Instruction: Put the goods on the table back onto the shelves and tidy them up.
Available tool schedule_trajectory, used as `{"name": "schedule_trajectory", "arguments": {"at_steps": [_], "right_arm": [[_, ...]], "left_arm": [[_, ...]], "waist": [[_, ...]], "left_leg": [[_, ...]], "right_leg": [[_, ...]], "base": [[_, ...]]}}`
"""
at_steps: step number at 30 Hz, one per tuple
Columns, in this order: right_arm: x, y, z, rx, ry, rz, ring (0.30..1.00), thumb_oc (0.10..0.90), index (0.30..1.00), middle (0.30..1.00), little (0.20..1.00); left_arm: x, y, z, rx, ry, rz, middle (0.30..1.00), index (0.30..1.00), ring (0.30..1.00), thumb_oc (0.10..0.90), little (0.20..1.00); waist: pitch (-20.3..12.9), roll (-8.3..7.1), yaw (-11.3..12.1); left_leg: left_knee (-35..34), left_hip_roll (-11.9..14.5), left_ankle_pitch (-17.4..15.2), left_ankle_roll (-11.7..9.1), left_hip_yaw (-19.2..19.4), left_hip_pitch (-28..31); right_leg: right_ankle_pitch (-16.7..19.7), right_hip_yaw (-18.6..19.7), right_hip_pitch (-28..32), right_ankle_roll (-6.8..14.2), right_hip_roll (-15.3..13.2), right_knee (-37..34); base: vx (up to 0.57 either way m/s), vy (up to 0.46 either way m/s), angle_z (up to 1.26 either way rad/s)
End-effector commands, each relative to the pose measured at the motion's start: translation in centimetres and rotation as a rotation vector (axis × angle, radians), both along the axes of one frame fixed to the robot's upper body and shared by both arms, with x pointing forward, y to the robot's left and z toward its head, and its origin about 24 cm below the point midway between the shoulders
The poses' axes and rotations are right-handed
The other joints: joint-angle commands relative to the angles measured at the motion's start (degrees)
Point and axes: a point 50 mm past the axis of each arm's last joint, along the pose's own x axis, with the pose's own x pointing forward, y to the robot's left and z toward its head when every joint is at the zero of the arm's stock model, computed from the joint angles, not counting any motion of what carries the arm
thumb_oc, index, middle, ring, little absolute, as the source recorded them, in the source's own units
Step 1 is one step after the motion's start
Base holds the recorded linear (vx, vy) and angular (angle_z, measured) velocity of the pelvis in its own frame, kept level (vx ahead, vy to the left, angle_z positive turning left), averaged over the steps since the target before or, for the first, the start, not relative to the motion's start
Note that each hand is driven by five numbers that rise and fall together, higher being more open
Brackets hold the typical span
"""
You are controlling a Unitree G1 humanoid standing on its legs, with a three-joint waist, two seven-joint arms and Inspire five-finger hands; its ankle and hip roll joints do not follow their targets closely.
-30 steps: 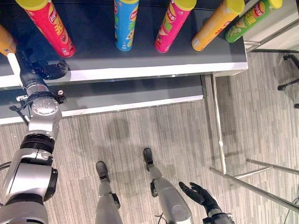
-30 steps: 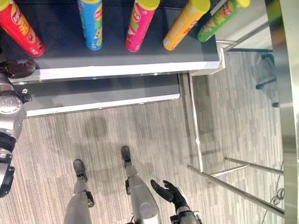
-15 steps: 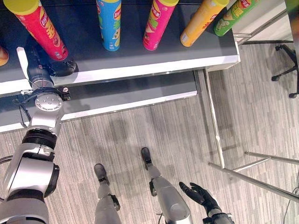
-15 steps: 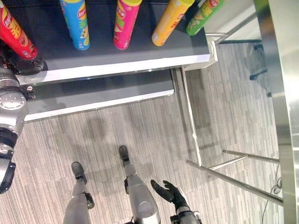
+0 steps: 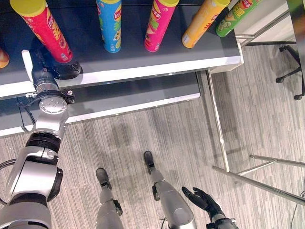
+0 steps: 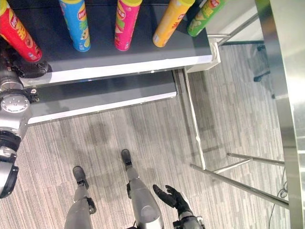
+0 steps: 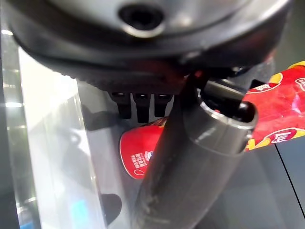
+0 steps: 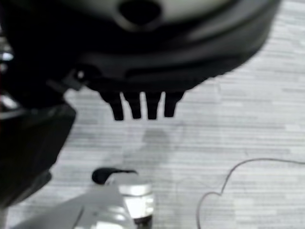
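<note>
The left hand (image 5: 53,70) lay open on the dark shelf (image 5: 143,59) at about ten o'clock, touching the base of the upright red can (image 5: 42,28); a careless nudge could have toppled it into the blue can (image 5: 110,24) just beside. The right hand (image 5: 202,200) hung relaxed and empty at five o'clock over striped grey carpet (image 5: 190,129), near a steel table frame (image 5: 257,183).

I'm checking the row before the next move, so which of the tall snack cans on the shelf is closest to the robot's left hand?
The red can, first in the row beside the blue can; the left hand sits right at its base.
</note>
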Motion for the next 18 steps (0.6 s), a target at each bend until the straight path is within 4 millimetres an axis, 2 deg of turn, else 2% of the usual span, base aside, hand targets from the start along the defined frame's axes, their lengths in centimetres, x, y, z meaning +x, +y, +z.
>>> {"name": "schedule_trajectory", "arguments": {"at_steps": [1, 6, 8, 15, 18], "right_arm": [[-1.9, -1.5, -0.4, -0.039, 0.035, -0.077, 0.9, 0.8, 0.9, 0.9, 0.9], [-1.8, -1.3, -0.5, -0.039, 0.043, -0.071, 0.9, 0.8, 0.9, 0.9, 0.9], [-1.9, -1.3, -0.7, -0.044, 0.052, -0.077, 0.9, 0.8, 0.9, 0.9, 0.9], [-2.2, -2.0, -1.0, -0.061, 0.082, -0.105, 0.9, 0.8, 0.9, 0.9, 0.9], [-2.6, -2.4, -1.0, -0.061, 0.1, -0.111, 0.9, 0.8, 0.9, 0.9, 0.9]], "left_arm": [[-0.8, -0.1, 5.1, 0.042, -0.228, 0.029, 0.9, 0.9, 0.9, 0.8, 0.9], [-1.4, -1.2, 5.4, 0.046, -0.31, 0.005, 0.9, 0.9, 0.9, 0.8, 0.9], [-2.1, -2.1, 4.8, 0.077, -0.343, -0.011, 0.9, 0.9, 0.9, 0.8, 0.9], [-4.7, -3.2, 1.1, 0.158, -0.331, -0.019, 0.9, 0.9, 0.9, 0.8, 0.9], [-6.4, -3.2, -1.6, 0.133, -0.286, -0.075, 0.9, 0.9, 0.9, 0.8, 0.9]], "waist": [[-2.54, -1.19, 0.63], [-2.74, -0.58, 1.66], [-3.3, -0.03, 2.62], [-4.93, 1.06, 5.47], [-5.8, 1.59, 6.66]], "left_leg": [[0.13, 0.35, -6.55, -0.63, -0.39, 3.14], [0.13, -0.05, -6.64, -0.52, -0.84, 3.59], [0.13, -0.25, -6.79, -0.45, -1.06, 4.15], [0.13, -0.97, -7.58, -0.04, -1.91, 6.35], [0.13, -1.12, -7.97, 0.19, -1.93, 7.71]], "right_leg": [[-5.93, 0.28, 0.54, 6.24, -2.41, 0.83], [-6.34, -0.38, 1.6, 6.27, -2.57, 0.8], [-6.68, -0.81, 2.58, 6.23, -2.7, 0.77], [-7.44, -1.95, 5.59, 6.02, -2.96, 0.62], [-7.91, -2.5, 7.31, 5.85, -3.06, 0.55]], "base": [[0.0, 0.0, 0.0], [0.0, 0.003, 0.01], [0.0, 0.022, 0.08], [0.01, 0.02, 0.08], [0.02, 0.031, 0.14]]}}
